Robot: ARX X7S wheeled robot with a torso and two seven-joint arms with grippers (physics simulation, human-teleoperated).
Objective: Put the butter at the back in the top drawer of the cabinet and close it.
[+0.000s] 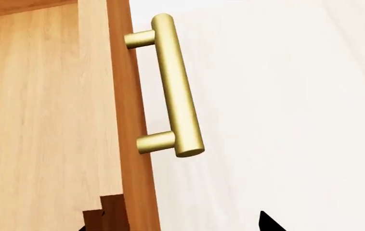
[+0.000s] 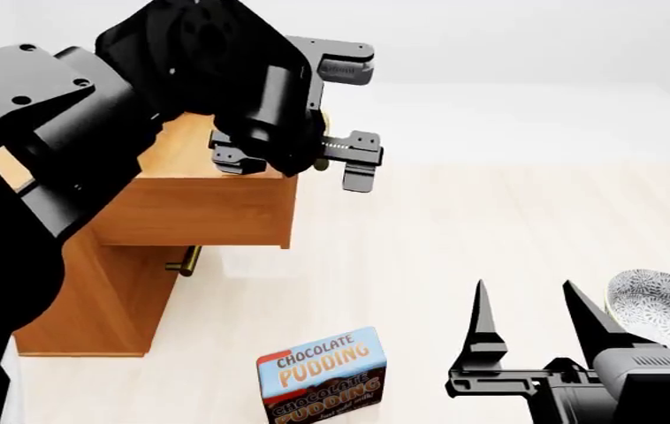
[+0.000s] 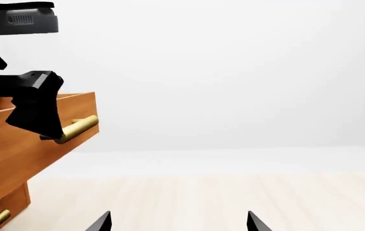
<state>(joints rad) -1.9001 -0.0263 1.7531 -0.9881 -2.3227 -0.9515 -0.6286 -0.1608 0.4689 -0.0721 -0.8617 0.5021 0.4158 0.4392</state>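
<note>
One cabinet (image 2: 134,291) stands on the pale floor (image 2: 489,230) at the left of the head view. Its top drawer (image 2: 200,208) is pulled well out toward the open floor. Two brass bar handles show: the top drawer's handle (image 1: 177,86), seen close in the left wrist view, and a lower drawer's handle (image 2: 186,261) under the overhanging drawer. The top handle's long axis runs along the drawer front, held off it by two short posts.

One chocolate pudding box (image 2: 321,375) stands on the floor in front of the cabinet, well apart from it. One patterned bowl (image 2: 662,309) sits at the right edge of the head view, just beside the right gripper (image 2: 529,309).

No butter can be seen in any view; the left arm (image 2: 99,115) covers most of the drawer's inside, so whether it lies in there cannot be told.

The left gripper (image 2: 353,110) hangs just beyond the drawer front, near the handle, its jaws spread wide and holding nothing. The right gripper's jaws are also apart and hold nothing, pointing away over the bare floor.
</note>
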